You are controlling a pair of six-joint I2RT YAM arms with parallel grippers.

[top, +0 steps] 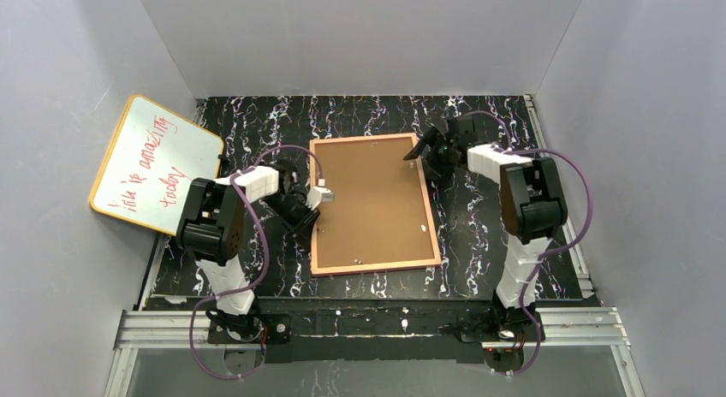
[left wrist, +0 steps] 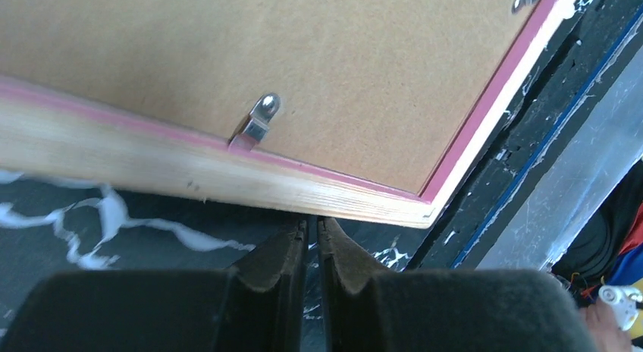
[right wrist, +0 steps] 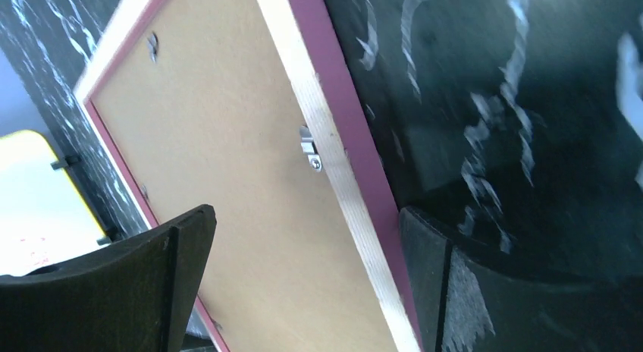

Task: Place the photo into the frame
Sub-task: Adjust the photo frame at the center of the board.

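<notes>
The pink frame (top: 377,266) lies face down in the middle of the table, with the brown backing board (top: 368,200) in it. The photo is not in view. My left gripper (top: 312,224) is shut and empty, its tips (left wrist: 312,227) against the frame's pale wooden left side (left wrist: 227,177), near the front corner. My right gripper (top: 425,157) is open over the frame's far right corner. In the right wrist view its fingers (right wrist: 159,268) stand either side of the frame's right rim (right wrist: 341,177), one over the board, one outside.
A yellow-rimmed whiteboard (top: 154,162) with red writing leans against the left wall. Small metal clips (left wrist: 258,123) (right wrist: 309,151) sit on the frame's inner edge. Grey walls close three sides. An aluminium rail (top: 368,322) runs along the front.
</notes>
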